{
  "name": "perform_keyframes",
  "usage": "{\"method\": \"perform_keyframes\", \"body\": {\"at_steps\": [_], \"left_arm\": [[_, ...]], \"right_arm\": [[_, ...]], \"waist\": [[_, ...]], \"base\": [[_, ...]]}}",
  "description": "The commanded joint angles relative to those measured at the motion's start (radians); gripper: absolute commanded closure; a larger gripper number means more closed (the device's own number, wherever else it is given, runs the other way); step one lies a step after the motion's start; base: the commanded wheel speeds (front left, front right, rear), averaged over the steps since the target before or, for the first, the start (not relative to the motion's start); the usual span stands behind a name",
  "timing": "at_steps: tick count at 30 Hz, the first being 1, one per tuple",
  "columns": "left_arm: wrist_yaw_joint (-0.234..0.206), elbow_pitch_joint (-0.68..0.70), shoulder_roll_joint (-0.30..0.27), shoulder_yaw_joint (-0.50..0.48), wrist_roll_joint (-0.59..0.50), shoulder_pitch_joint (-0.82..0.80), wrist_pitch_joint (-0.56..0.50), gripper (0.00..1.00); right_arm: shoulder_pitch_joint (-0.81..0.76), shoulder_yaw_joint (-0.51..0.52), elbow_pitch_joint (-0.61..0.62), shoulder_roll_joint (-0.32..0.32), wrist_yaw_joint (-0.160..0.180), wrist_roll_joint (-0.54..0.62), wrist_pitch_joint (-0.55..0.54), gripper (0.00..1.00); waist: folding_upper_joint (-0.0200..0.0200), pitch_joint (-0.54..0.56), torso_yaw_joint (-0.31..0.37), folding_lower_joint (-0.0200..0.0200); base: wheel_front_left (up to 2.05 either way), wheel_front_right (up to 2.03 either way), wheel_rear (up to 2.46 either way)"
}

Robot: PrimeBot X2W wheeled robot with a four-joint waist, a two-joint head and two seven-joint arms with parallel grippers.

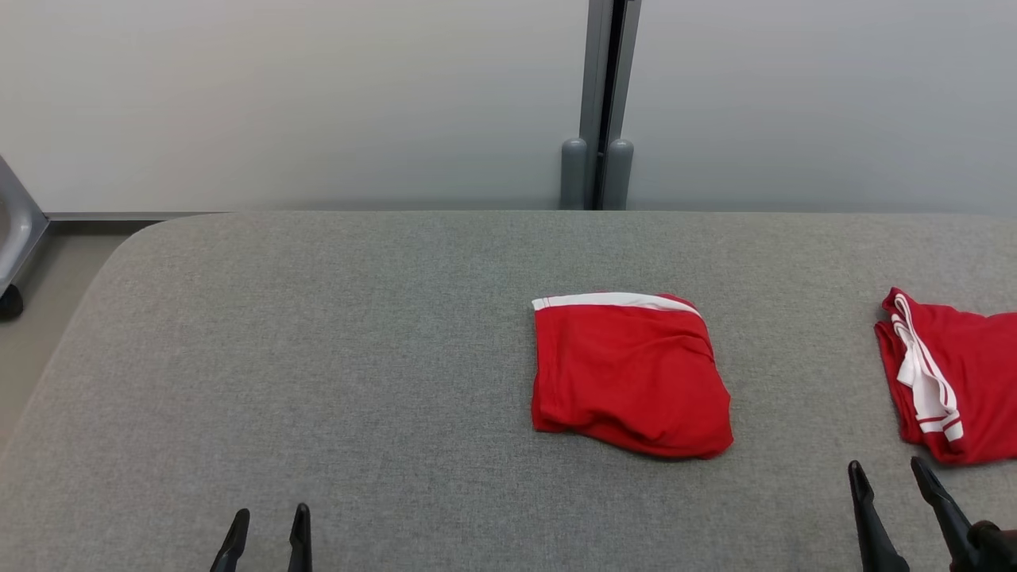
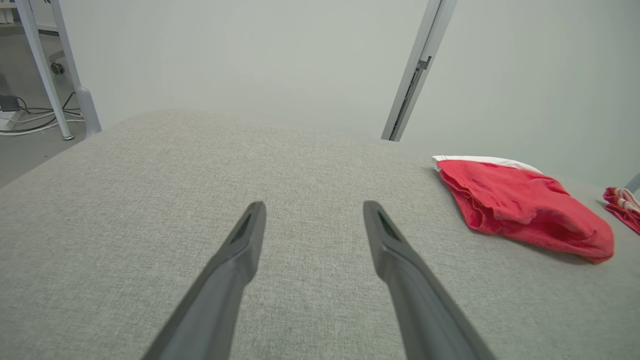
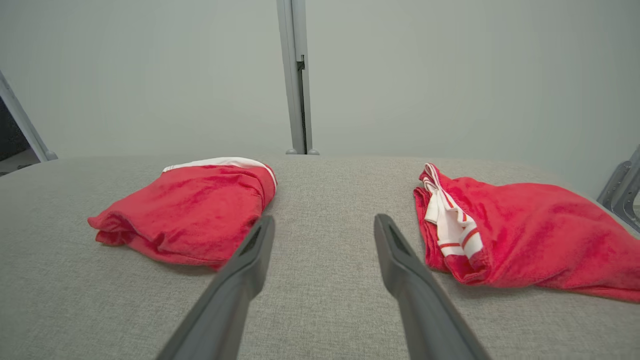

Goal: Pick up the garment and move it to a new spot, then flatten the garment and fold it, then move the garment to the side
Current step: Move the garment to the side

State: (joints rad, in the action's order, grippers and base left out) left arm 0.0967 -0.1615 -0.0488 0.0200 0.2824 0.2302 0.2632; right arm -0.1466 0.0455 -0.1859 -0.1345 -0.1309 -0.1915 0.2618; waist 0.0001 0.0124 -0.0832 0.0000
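**A:** Arms first. Pose?

**B:** Head view, both sit low. The left gripper [image 1: 272, 512] is at the bottom edge, left of centre. Only its tips show, pointing up the frame. The right gripper [image 1: 886, 463] is in the bottom right corner. It reaches a little higher, and its fingers lean left toward their tips. Both are over the grey table [image 1: 318, 357].

**A:** Fingers?

**B:** Spread on both, with a clear gap in each pair and nothing between them. In the left wrist view the two dark fingers point across bare grey fabric. In the right wrist view the pair points at the strip of table between the two garments.

**A:** Count.

**B:** Two grippers, two fingers each. Two red garments, well apart. One table. One grey post [image 1: 604, 103] at top centre, against a pale wall [image 1: 278, 95].

**A:** Garments, where?

**B:** The folded red garment [image 1: 632, 373] lies just right of frame centre. It is a rough square with a white band along its top edge. It lies flat on the table and neither gripper touches it. The second red garment [image 1: 953, 373] is at the right edge, cut off by the frame. It lies looser, with white striped trim on its left side. It is near the right gripper's tips, just above them in the frame, and not touching them.

**A:** Which one is the job's?

**B:** Cannot tell.
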Motion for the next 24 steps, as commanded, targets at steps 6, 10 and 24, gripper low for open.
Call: {"method": "perform_keyframes", "body": {"at_steps": [6,10,24], "left_arm": [[0.001,0.013,-0.004,0.013,0.004,-0.029,0.002,0.00],[0.000,0.014,-0.004,0.036,0.010,-0.074,0.002,0.00],[-0.028,0.028,-0.004,0.114,0.053,-0.179,0.002,0.00]], "right_arm": [[0.155,-0.117,-0.090,-0.042,0.000,-0.141,-0.035,0.00],[0.323,-0.236,-0.148,-0.101,0.000,-0.295,-0.195,0.00],[0.639,-0.411,-0.394,-0.135,0.000,-0.506,-0.478,0.00]], "waist": [[-0.0001,-0.046,0.012,0.0000],[-0.0001,-0.103,-0.008,0.0000],[-0.0001,-0.251,-0.112,0.0000]], "base": [[0.00,0.00,0.00],[0.00,0.00,0.00],[0.00,0.00,0.00]]}}
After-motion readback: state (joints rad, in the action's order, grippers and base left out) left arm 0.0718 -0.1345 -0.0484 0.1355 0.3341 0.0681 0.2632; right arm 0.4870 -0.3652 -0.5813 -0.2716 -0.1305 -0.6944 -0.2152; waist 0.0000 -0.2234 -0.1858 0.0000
